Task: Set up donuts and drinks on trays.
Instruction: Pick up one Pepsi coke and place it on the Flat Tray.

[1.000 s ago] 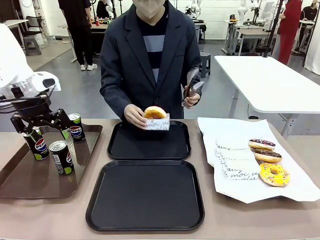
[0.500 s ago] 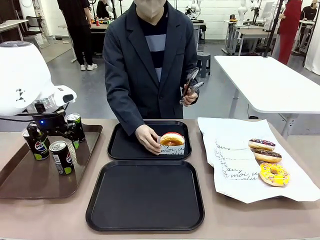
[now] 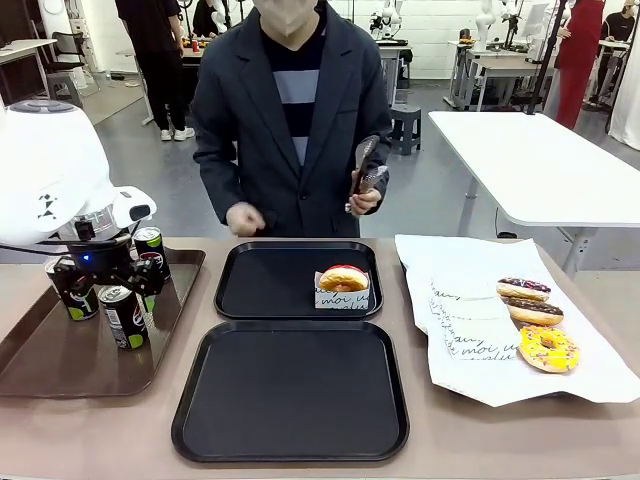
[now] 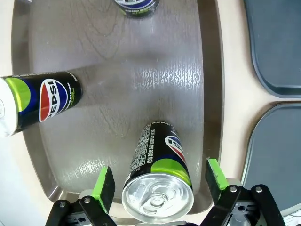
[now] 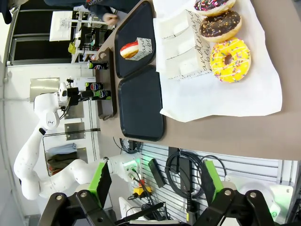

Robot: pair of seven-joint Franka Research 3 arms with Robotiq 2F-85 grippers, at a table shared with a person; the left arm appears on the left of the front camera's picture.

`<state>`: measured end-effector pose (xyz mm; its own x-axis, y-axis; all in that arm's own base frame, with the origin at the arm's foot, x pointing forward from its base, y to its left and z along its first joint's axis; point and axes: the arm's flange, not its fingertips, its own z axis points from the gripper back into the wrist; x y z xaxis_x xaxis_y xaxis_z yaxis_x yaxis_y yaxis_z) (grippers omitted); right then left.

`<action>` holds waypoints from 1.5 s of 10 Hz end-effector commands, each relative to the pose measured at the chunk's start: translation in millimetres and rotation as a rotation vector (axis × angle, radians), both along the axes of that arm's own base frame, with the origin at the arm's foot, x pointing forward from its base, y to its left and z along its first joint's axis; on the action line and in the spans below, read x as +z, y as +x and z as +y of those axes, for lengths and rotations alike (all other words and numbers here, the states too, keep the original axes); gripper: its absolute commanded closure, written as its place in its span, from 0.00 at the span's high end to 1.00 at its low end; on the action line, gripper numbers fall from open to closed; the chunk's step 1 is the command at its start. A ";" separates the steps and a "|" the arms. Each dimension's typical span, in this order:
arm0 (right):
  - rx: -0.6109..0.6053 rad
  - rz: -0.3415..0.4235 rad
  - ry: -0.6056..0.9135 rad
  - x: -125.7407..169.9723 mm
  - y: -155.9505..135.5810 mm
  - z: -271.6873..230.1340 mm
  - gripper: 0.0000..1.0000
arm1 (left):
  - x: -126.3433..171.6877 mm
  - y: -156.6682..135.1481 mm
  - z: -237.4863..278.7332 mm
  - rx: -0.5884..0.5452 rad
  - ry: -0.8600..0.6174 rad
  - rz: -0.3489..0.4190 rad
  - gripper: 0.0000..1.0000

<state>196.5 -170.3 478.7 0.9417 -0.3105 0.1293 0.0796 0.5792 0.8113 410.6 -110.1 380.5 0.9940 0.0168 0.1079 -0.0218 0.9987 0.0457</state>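
Three Pepsi cans stand on the brown tray [image 3: 60,365] at the left. My left gripper [image 3: 112,290] hangs open over the front can [image 4: 157,188], with a green pad [image 4: 104,186] on either side of its silver top and clear of it. A pink-iced donut [image 3: 343,280] in a printed paper sleeve sits on the far black tray [image 3: 270,285]. The near black tray [image 3: 290,390] is bare. Three more donuts [image 3: 532,311] lie on white paper at the right. My right gripper [image 5: 156,188] is open off the table's side, holding nothing.
The person stands at the far side with tongs [image 3: 362,170] in one hand and the other hand [image 3: 245,218] raised above the table edge. Empty paper sleeves [image 3: 465,325] lie on the white paper beside the donuts.
The person set the sleeved donut down on the far tray and pulled the hand back. My left gripper moved down over the cans, staying open.
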 end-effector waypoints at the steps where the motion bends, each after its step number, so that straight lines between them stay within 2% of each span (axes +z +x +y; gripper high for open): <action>1: 0.009 -0.020 0.009 0.0 0.6 -0.4 1.00 | -6.7 0.6 3.7 0.046 0.021 -0.011 1.00; 3: 0.009 -0.020 0.009 0.0 0.6 -0.4 1.00 | -7.0 1.4 5.4 0.044 0.018 -0.017 1.00; 4: 0.009 -0.020 0.009 0.0 0.6 -0.4 1.00 | -6.4 2.3 6.0 0.035 0.018 -0.025 0.44; 5: 0.009 -0.020 0.009 0.0 0.6 -0.4 1.00 | -5.4 3.6 6.4 0.039 0.012 -0.025 0.43; 6: 0.009 -0.020 0.009 0.0 0.6 -0.4 1.00 | -5.1 4.0 6.7 0.038 0.008 -0.026 0.00; 8: 0.009 -0.020 0.009 0.0 0.6 -0.4 1.00 | -4.7 4.5 7.3 0.037 0.009 -0.020 0.00; 9: 0.009 -0.020 0.009 0.0 0.6 -0.4 1.00 | -3.2 5.0 7.3 0.038 0.005 -0.022 0.18; 10: 0.009 -0.020 0.009 0.0 0.6 -0.4 1.00 | -0.1 4.7 7.4 0.035 -0.002 -0.023 0.08; 11: 0.009 -0.020 0.009 0.0 0.6 -0.4 1.00 | 11.2 2.7 5.1 0.079 -0.019 -0.036 0.00; 13: 0.009 -0.020 0.009 0.0 0.6 -0.4 1.00 | 63.7 -18.9 -2.8 0.034 -0.067 -0.081 0.00; 15: 0.009 -0.020 0.009 0.0 0.6 -0.4 1.00 | 99.6 -46.7 -8.2 -0.022 -0.051 -0.125 0.00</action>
<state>196.5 -170.3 478.6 0.9418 -0.3104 0.1288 0.0799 0.5792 0.8113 381.5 -120.4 464.7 0.9765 0.0336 0.2130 -0.0330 0.9994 -0.0063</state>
